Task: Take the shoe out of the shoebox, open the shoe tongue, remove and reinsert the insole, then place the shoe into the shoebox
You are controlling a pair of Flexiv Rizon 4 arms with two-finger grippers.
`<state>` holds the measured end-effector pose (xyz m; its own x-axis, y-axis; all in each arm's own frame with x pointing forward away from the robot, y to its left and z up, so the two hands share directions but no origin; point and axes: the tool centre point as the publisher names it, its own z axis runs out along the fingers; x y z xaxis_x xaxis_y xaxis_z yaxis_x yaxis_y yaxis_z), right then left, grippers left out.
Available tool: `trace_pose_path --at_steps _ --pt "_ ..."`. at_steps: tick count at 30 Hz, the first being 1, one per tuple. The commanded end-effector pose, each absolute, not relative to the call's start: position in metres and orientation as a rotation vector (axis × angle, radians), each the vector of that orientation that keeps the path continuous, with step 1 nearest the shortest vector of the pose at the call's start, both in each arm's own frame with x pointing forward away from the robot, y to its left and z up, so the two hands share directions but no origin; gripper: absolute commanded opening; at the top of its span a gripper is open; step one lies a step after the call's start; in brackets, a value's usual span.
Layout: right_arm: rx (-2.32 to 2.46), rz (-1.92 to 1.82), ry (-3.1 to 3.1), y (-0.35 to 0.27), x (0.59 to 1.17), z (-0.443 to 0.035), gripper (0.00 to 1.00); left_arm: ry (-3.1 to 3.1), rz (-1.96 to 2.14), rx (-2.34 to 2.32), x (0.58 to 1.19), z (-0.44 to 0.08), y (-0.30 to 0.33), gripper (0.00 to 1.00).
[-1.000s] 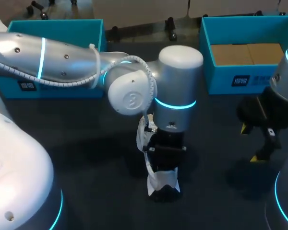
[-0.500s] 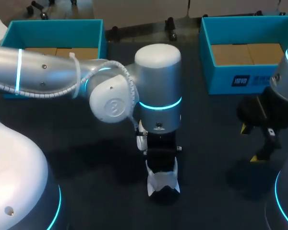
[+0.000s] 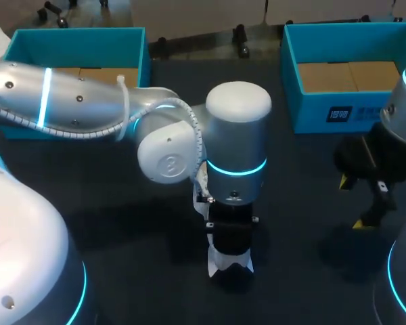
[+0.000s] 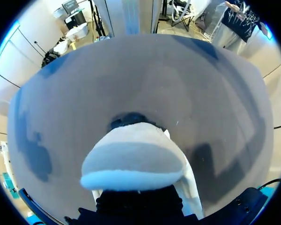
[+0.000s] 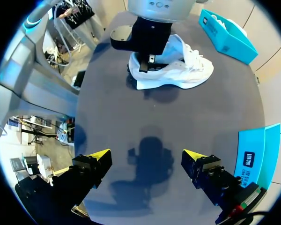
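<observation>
The white shoe [image 3: 230, 257] lies on the dark table near its front middle; in the right wrist view the shoe [image 5: 182, 70] points its toe toward a blue box. My left gripper [image 3: 230, 233] stands straight down over the shoe's heel end, tips hidden. Right ahead of it in the left wrist view is a grey pad with a white edge, the shoe's heel collar, and the gripper is shut on it. My right gripper [image 5: 147, 157] hangs open over bare table, well right of the shoe, also seen as the right gripper [image 3: 355, 202].
Two open blue shoeboxes stand at the back: one at the left [image 3: 74, 40], one at the right [image 3: 325, 112], both with brown card inside. The left arm's big elbow [image 3: 169, 152] hangs over the table's middle. Bare table lies between shoe and right gripper.
The left arm's wrist swung left, then back right and a little lower, while its gripper stayed at the shoe's heel. The shoe and the right arm kept still.
</observation>
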<state>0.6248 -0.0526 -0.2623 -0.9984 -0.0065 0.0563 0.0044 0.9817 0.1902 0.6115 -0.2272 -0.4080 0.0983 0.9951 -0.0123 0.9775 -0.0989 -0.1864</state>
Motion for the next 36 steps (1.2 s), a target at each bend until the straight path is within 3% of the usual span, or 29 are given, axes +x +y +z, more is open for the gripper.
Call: trace_pose_path --at_steps 1,14,28,36 --pt "0.001 -0.294 -3.074 -0.053 0.624 -0.264 1.00 -2.045 0.180 -2.224 0.629 -0.412 -0.227 0.00" --pt "0.001 -0.294 -3.074 -0.053 0.624 -0.264 1.00 -1.973 0.236 -2.254 0.616 -0.385 -0.213 0.00" --pt "0.001 -0.294 -3.074 -0.053 0.624 -0.264 1.00 -1.944 0.067 -2.223 0.617 -0.427 -0.222 0.00" --pt "0.001 -0.294 -3.074 -0.053 0.624 -0.264 1.00 -1.970 0.135 -2.246 0.625 -0.396 -0.221 0.00"
